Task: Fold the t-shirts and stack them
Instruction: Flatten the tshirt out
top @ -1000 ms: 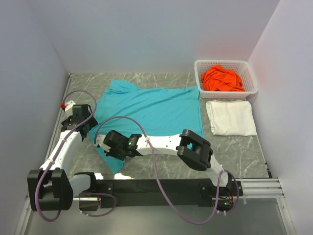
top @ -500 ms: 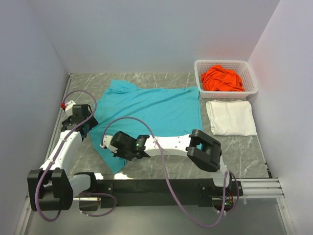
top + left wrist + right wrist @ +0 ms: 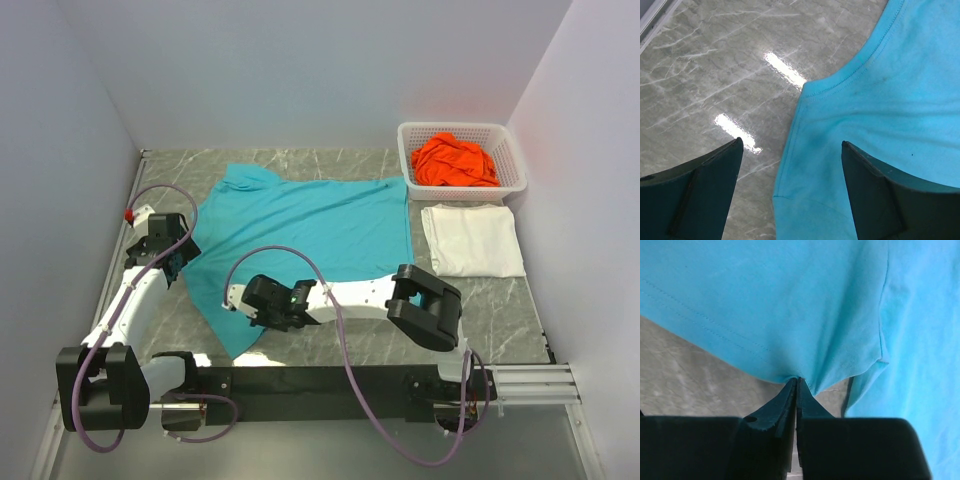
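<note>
Currently pinches the teal t-shirt (image 3: pixel 310 225) with the right gripper (image 3: pixel 797 382), fingers pressed together on a small peak of cloth at a stitched hem, with the grey marble surface (image 3: pixel 480 310) showing beside that edge. Reaches that arm low across the near side toward 7 o'clock, meeting the shirt at its near left corner. Holds the left gripper (image 3: pixel 791 144) spread wide at about 9 o'clock, gripping nothing. Has one finger above bare surface and the other above teal cloth, with a sleeve seam and a curved stitched edge between them; cannot tell whether the fingertips touch anything. Leaves the rest of the teal shirt spread mostly flat across the middle, running from 10 o'clock to about 1 o'clock, with one sleeve poking out toward 11 o'clock and a narrow tail of cloth trailing down toward 7 o'clock. Shows the white t-shirt (image 3: pixel 470 240) folded into a neat rectangle at 3 o'clock, apart from the teal one. Shows the orange t-shirt (image 3: pixel 455 160) crumpled inside the white lattice basket (image 3: pixel 404 150) at 2 o'clock, just beyond the white shirt, in the far right corner.
</note>
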Robot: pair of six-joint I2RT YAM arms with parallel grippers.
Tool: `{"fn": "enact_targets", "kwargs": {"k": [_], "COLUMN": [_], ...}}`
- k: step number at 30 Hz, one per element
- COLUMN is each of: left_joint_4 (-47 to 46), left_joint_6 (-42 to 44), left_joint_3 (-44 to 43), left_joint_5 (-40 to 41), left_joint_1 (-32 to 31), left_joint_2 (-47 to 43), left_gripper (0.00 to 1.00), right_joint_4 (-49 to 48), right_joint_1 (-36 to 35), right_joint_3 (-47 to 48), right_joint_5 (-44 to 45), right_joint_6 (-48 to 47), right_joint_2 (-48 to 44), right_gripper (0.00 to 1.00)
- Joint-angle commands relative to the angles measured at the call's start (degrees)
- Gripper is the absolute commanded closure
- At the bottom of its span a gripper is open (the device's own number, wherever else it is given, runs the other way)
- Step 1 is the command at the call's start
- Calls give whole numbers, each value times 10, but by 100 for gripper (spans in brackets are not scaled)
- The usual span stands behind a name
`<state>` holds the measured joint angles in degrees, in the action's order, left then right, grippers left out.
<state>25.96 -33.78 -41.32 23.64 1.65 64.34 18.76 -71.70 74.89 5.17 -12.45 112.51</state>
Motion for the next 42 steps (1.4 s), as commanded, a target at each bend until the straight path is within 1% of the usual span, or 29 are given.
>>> {"fn": "enact_targets", "kwargs": {"k": [1,4,5,7,8,10,11,13,14,16,19,21,26,27,31,35,42], "left_joint_4": [-14,-14,-14,-14,-14,-16,-16,-16,-16,-14,-13,-16,-16,-16,-23,-33,-30], "left_joint_6": [4,6,6,6,6,5,4,2,0,-3,-11,-12,-27,-29,-36,-34,-31], "left_joint_3": [-7,-7,-6,-6,-6,-8,-7,-6,-6,-5,-1,2,3,3,12,19,15], "left_joint_5": [-3,2,3,4,4,7,10,15,22,30,49,52,72,76,93,95,97], "left_joint_1": [2,2,2,2,2,3,2,3,3,4,5,5,6,7,8,8,8], "left_joint_2": [-4,-4,-5,-7,-8,-13,-17,-26,-31,-42,-61,-70,-96,-102,-140,-161,-153], "left_gripper": [15,15,15,16,15,15,15,15,15,15,15,15,16,16,17,17,17], "right_joint_4": [1,12,12,17,17,10,8,2,1,-16,-37,-36,-35,-34,-20,6,57], "right_joint_1": [3,3,3,2,2,0,0,0,-1,-2,-1,-2,-4,-5,-13,-27,-63], "right_joint_3": [2,6,6,9,10,12,17,26,41,49,63,73,83,85,106,131,160], "right_joint_5": [12,36,42,43,28,-1,-41,-87,-124,-149,-176,-179,-145,-141,-112,-94,-127], "right_joint_6": [-13,-2,2,15,21,37,44,67,76,106,124,141,131,108,80,58,32], "right_joint_2": [-38,-47,-58,-70,-83,-97,-102,-97,-81,-65,-23,-7,24,29,62,89,118], "right_gripper": [92,88,84,81,74,66,64,63,64,64,67,67,69,69,70,71,71]}}
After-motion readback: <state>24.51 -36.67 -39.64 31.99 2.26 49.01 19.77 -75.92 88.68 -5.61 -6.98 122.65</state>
